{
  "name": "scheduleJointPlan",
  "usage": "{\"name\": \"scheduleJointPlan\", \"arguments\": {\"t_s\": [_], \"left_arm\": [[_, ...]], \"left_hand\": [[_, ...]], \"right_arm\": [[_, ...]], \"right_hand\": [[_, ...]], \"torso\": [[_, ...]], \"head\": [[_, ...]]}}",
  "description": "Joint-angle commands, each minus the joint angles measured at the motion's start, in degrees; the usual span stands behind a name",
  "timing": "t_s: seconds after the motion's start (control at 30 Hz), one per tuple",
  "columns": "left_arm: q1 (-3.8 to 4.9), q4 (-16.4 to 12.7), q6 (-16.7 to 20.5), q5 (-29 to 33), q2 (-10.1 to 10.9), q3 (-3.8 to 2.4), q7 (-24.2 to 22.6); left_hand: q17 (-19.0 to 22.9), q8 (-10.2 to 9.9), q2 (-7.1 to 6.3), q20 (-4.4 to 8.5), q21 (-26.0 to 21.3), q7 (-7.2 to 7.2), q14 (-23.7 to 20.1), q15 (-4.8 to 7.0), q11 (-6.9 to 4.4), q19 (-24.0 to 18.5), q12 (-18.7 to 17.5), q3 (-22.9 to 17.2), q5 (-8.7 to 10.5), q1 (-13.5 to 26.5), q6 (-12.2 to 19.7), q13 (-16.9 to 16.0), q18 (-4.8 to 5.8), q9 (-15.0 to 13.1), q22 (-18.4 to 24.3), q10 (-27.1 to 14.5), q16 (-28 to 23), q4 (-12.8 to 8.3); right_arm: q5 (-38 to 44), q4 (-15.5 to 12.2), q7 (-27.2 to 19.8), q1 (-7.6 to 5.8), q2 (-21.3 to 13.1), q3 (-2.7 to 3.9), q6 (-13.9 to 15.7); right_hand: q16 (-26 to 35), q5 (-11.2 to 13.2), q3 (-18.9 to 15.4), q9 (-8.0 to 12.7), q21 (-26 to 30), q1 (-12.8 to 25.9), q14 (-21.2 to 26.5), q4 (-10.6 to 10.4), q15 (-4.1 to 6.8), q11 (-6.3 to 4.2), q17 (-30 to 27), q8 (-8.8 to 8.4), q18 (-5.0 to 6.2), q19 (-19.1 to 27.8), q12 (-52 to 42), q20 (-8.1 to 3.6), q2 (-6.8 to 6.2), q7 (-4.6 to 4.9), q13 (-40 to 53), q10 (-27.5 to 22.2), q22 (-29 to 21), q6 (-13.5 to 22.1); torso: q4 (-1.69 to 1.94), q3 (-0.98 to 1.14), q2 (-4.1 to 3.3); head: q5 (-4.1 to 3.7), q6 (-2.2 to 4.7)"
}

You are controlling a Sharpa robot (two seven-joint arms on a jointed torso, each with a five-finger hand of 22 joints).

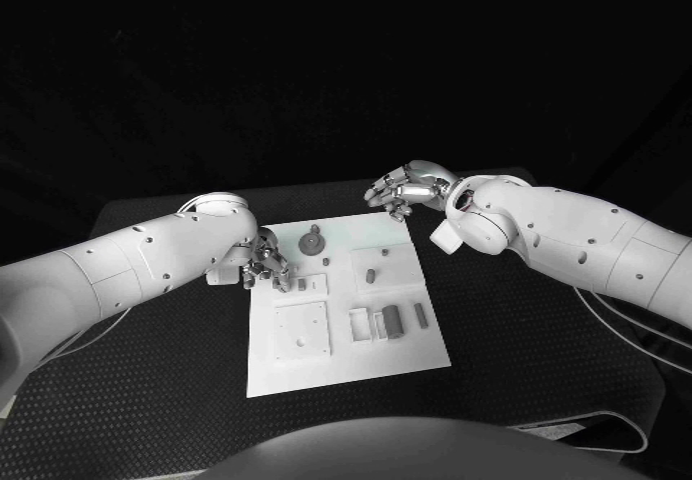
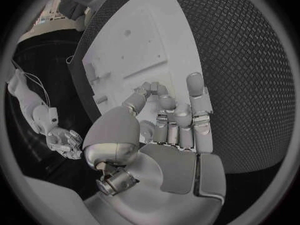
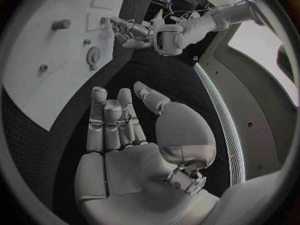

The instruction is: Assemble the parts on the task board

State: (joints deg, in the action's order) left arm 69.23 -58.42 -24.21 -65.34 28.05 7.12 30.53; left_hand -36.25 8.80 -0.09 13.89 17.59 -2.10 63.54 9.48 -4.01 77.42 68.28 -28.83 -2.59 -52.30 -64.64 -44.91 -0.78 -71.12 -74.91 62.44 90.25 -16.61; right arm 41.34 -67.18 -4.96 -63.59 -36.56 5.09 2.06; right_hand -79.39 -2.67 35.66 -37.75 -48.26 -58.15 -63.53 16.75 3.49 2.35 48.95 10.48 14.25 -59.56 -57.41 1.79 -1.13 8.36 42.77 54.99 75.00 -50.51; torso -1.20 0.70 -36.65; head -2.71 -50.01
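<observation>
Task board (image 1: 346,365) w/ no legible text; left hand (image 1: 267,266) curled around a small part, right hand (image 1: 408,187) empty, fingers apart.

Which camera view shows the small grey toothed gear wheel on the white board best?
The right wrist view: the small grey toothed gear wheel lies unobstructed near the board's far edge. The head view shows it smaller, its teeth less clear.

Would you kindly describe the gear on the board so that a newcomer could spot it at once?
Start at the white task board in the middle of the black table. Go to its far end, beside the left hand. There lies the gear, a round grey wheel with a toothed rim and a raised hub; the parts near it are small pegs and straight blocks.
</observation>
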Motion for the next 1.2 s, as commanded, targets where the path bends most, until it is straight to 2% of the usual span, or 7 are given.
{"name": "scheduleJointPlan", "arguments": {"t_s": [0.03, 0.23, 0.53, 0.7, 0.87, 1.03, 1.2], "left_arm": [[0.11, -0.08, -0.41, -4.73, -0.45, 0.04, 0.73], [0.11, 0.1, -0.83, -4.87, -0.72, 0.1, 1.08], [0.11, 0.6, -3.96, -4.61, -1.56, 0.31, 1.43], [0.11, 0.85, -4.29, -3.78, -1.71, 0.31, 1.24], [0.11, 0.85, -4.5, -3.32, -1.94, 0.37, 1.42], [0.09, 0.89, -3.68, -3.1, -1.8, 0.54, 1.51], [0.08, 1.1, -0.95, -2.14, -1.42, 0.55, 1.51]], "left_hand": [[-0.05, -0.06, 4.9, 0.19, 0.26, -0.06, 0.36, 0.53, -0.09, -0.13, -0.4, -0.36, -0.17, -5.36, -0.2, 0.07, 0.78, 0.06, -1.29, 0.34, -0.4, 0.01], [-0.04, -0.17, 4.72, 0.11, 0.29, -0.09, 0.36, 0.5, -0.06, -0.13, -0.44, -0.33, -0.17, -5.11, -0.18, 0.08, 0.78, 0.13, -1.28, 0.36, -0.44, 0.05], [-0.07, -0.51, 4.04, -0.04, 0.31, -0.17, 0.31, 0.42, 0.01, -0.18, -0.53, -0.22, -0.18, -4.76, -0.06, 0.1, 0.78, 0.41, -1.27, 0.33, -0.47, 0.0], [-0.13, -0.85, 3.71, -0.06, 0.32, -0.23, 0.23, 0.35, 0.08, -0.25, -0.58, -0.29, -0.18, -4.73, -0.05, 0.1, 0.78, 0.9, -1.27, 0.31, -0.46, -0.01], [-0.17, -1.02, 3.57, -0.11, 0.33, -0.27, 0.17, 0.3, 0.12, -0.3, -0.61, -0.29, -0.18, -4.62, -0.14, 0.09, 0.78, 1.22, -1.27, 0.3, -0.44, 0.05], [-0.22, -1.6, 3.46, -0.19, 0.3, -0.46, -0.01, 0.18, 0.29, -0.4, -0.69, -0.22, -0.18, -4.0, 0.15, 0.07, 0.78, 1.92, -1.23, 0.16, -0.51, 0.2], [-0.23, -2.08, 3.43, -0.18, 0.28, -0.63, -0.08, 0.06, 0.43, -0.41, -0.72, -0.18, -0.17, -3.31, 0.43, 0.03, 0.77, 2.49, -1.2, 0.06, -0.57, 0.35]], "right_arm": [[0.1, -0.11, -0.29, 0.04, 0.04, 0.01, -0.76], [0.1, -0.16, -0.27, 0.04, 0.02, 0.01, -0.75], [0.1, -0.13, -0.27, 0.04, 0.08, 0.01, -0.76], [0.1, -0.1, -0.26, 0.04, 0.09, 0.01, -0.76], [0.1, -0.07, -0.27, 0.04, 0.11, 0.01, -0.79], [0.1, -0.02, -0.29, 0.04, 0.15, 0.01, -0.77], [0.1, 0.02, -0.31, 0.04, 0.18, 0.01, -0.77]], "right_hand": [[0.2, -0.21, -0.01, 0.05, 0.19, 0.61, 0.0, -0.2, 0.29, 0.07, -0.07, -0.17, 0.75, -0.25, -0.19, -0.14, -0.18, 0.47, -0.1, -0.16, 0.81, -0.16], [0.2, -0.21, -0.01, 0.05, 0.19, 0.61, 0.01, -0.2, 0.29, 0.07, -0.08, -0.17, 0.75, -0.24, -0.19, -0.14, -0.18, 0.47, -0.1, -0.17, 0.81, -0.16], [0.2, -0.21, -0.01, 0.05, 0.19, 0.62, 0.01, -0.2, 0.29, 0.07, -0.08, -0.17, 0.75, -0.24, -0.19, -0.14, -0.19, 0.47, -0.11, -0.17, 0.81, -0.15], [0.2, -0.21, -0.01, 0.05, 0.19, 0.62, 0.01, -0.2, 0.29, 0.07, -0.08, -0.17, 0.75, -0.24, -0.19, -0.13, -0.19, 0.47, -0.11, -0.17, 0.81, -0.15], [0.2, -0.21, 0.0, 0.05, 0.19, 0.62, 0.01, -0.2, 0.29, 0.07, -0.08, -0.17, 0.75, -0.24, -0.2, -0.13, -0.18, 0.47, -0.11, -0.17, 0.81, -0.15], [0.2, -0.21, 0.0, 0.05, 0.2, 0.63, 0.01, -0.2, 0.29, 0.07, -0.08, -0.17, 0.75, -0.24, -0.2, -0.13, -0.18, 0.47, -0.12, -0.17, 0.81, -0.16], [0.2, -0.21, 0.0, 0.05, 0.2, 0.63, 0.02, -0.2, 0.29, 0.07, -0.08, -0.17, 0.75, -0.23, -0.2, -0.13, -0.19, 0.47, -0.12, -0.17, 0.81, -0.16]], "torso": [[-0.04, 0.03, 0.01], [0.02, 0.01, -0.01], [0.02, -0.04, -0.01], [0.01, -0.08, -0.02], [0.0, -0.04, -0.01], [0.01, -0.05, -0.01], [0.02, -0.05, 0.0]], "head": [[0.12, 0.01], [0.05, 0.01], [0.08, 0.01], [0.12, 0.01], [0.13, 0.01], [0.12, 0.01], [0.0, 0.01]]}}
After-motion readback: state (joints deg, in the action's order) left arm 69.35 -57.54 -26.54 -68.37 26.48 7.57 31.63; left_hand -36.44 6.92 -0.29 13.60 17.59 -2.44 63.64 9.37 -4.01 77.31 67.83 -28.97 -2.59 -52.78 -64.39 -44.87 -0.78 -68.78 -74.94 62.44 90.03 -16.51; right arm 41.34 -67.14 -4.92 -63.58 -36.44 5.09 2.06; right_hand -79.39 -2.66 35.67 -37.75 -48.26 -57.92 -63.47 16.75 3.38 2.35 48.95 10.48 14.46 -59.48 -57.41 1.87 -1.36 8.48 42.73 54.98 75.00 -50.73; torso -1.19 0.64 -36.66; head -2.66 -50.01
